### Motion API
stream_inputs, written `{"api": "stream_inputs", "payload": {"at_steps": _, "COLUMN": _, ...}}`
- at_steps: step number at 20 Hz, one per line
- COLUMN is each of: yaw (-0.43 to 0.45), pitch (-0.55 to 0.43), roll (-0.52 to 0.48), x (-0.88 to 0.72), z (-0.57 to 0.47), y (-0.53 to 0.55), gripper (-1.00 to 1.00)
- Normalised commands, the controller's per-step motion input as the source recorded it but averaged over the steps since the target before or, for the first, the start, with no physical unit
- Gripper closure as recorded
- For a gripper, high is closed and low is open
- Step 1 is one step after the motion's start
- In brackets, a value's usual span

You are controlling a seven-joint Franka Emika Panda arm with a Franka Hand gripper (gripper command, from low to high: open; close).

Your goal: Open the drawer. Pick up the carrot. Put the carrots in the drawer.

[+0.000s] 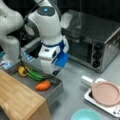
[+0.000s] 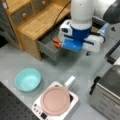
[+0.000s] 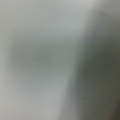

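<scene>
The carrot (image 1: 43,85) lies inside the drawer (image 1: 53,93), which stands pulled out from under the light wooden top of the cabinet (image 1: 17,100). In a front view the carrot sits near the drawer's outer end, its long axis running roughly along the drawer's length, thick end toward the front wall. Just beyond it, deeper in the drawer toward a front view's left, lie a green vegetable (image 1: 35,75) and a yellow vegetable (image 1: 23,70). In a front view the carrot (image 2: 57,43) shows only as an orange patch at the drawer's (image 2: 47,48) open mouth, partly behind the arm.

The gripper (image 1: 53,72) hangs at the drawer's far rim, just above and toward a front view's right of the carrot, apart from it as far as I can judge; the carrot rests on the drawer floor and is not held. I cannot tell how the jaws stand: the white and blue wrist body covers them in both front views, and the wrist view gives only a plain grey surface with a darker band on its right.

So the drawer is open and the carrot is already in it. On the grey desk (image 1: 72,82) stand an oven (image 1: 92,42), a white electric cooker with a pink pan (image 1: 106,93) and a teal bowl (image 1: 85,115), well apart from the drawer.
</scene>
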Motion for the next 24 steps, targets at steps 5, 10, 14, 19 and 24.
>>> {"api": "stream_inputs", "payload": {"at_steps": 5, "yaw": -0.059, "pitch": -0.07, "roll": 0.048, "x": -0.13, "z": -0.15, "y": -0.06, "gripper": -1.0}}
{"api": "stream_inputs", "payload": {"at_steps": 10, "yaw": -0.052, "pitch": -0.099, "roll": 0.032, "x": -0.12, "z": -0.12, "y": -0.08, "gripper": -1.0}}
{"api": "stream_inputs", "payload": {"at_steps": 14, "yaw": -0.021, "pitch": -0.1, "roll": 0.019, "x": -0.13, "z": -0.06, "y": -0.11, "gripper": -1.0}}
{"api": "stream_inputs", "payload": {"at_steps": 19, "yaw": -0.001, "pitch": -0.076, "roll": -0.008, "x": -0.18, "z": 0.0, "y": -0.16, "gripper": -1.0}}
{"api": "stream_inputs", "payload": {"at_steps": 24, "yaw": 0.047, "pitch": -0.057, "roll": -0.033, "x": -0.2, "z": 0.01, "y": -0.2, "gripper": -1.0}}
